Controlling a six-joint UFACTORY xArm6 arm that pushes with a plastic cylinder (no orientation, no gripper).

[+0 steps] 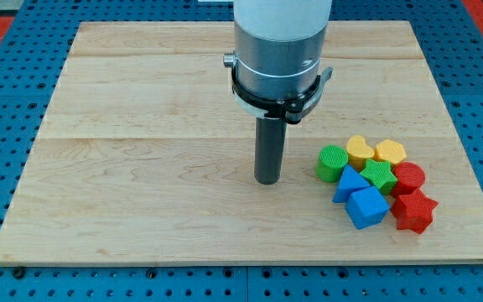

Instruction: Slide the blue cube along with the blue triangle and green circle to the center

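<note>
Blue cube point(366, 207) is sitting touching the blue triangle point(348, 182), green circle point(331, 163) just beyond. My tip point(267, 180), a bare rod gripping nothing, is standing well left of the cube.

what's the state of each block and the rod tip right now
my tip: on the board, apart from the blocks, to the view's left of the cluster
green circle: nearest the tip, at the cluster's left edge
blue triangle: against the blue cube
blue cube: at the cluster's bottom
green star: mid-cluster
yellow heart: top of cluster
yellow hexagon: top of cluster
red circle: right edge
red star: bottom right
wooden board: flat
</note>
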